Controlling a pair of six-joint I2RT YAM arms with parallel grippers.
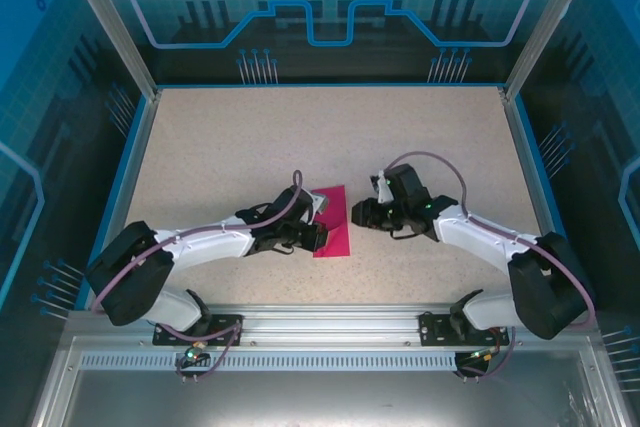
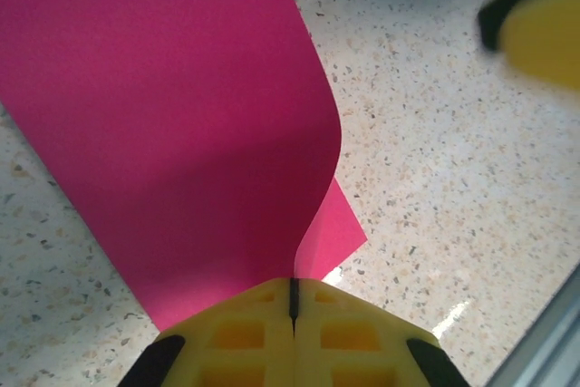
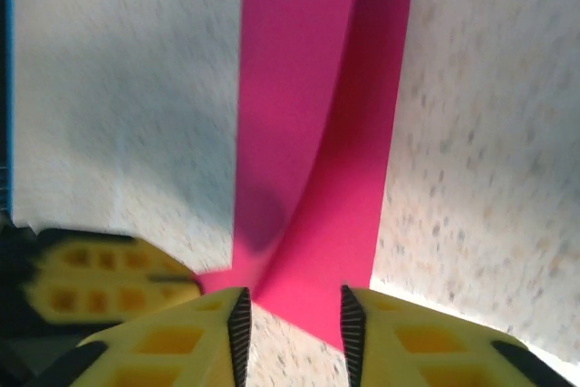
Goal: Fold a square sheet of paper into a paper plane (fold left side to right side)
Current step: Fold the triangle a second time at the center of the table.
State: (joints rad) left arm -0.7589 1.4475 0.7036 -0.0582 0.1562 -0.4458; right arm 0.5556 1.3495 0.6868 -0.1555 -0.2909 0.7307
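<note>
The square sheet of paper (image 1: 335, 215) is magenta-pink and lies mid-table between the two arms, bent over into a narrow strip. In the left wrist view its left flap (image 2: 181, 133) curves up off the table, with the lower layer showing beneath at the right. My left gripper (image 2: 292, 295) is shut on the flap's edge, and it meets the paper's near left side (image 1: 320, 237). My right gripper (image 3: 294, 328) hovers open beside the paper's right edge, its jaws apart with nothing pinched. It stands at the paper's right side (image 1: 357, 213).
The speckled beige table (image 1: 300, 137) has blue walls at the back and both sides. A metal rail (image 1: 330, 332) with both arm bases runs along the near edge. The right gripper's yellow finger (image 2: 542, 20) shows close to the left gripper.
</note>
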